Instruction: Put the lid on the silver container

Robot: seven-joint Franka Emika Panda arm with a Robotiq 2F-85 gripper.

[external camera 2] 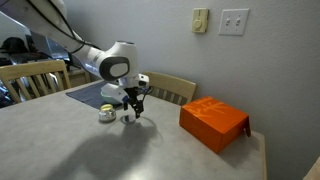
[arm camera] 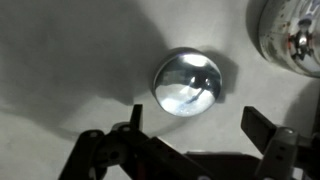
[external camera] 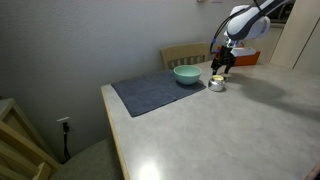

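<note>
Wrist view — gripper (arm camera: 195, 120) wide open, empty, close to lid (arm camera: 188, 82) — silver container (arm camera: 292, 30) nearby

Lid and silver container: apart, lid not fitted.

Wrist view: the lid (arm camera: 190, 85) is a small, round, mirror-bright domed piece at the centre of the frame, lying flat on the pale tabletop (arm camera: 60, 60) and throwing a dark shadow to its right. The silver container (arm camera: 290, 30) sits in the upper right corner, cut off by the frame edge. Only part of its shiny round rim is visible, and a strip of bare tabletop separates it from the lid. In both exterior views the container (external camera: 216, 83) (external camera 2: 106, 113) stands upright and uncovered, showing a yellowish interior. It lies right of centre in the upper half of one frame and left of centre at mid-height in the other. The lid is too small to make out in the first exterior view.
</note>
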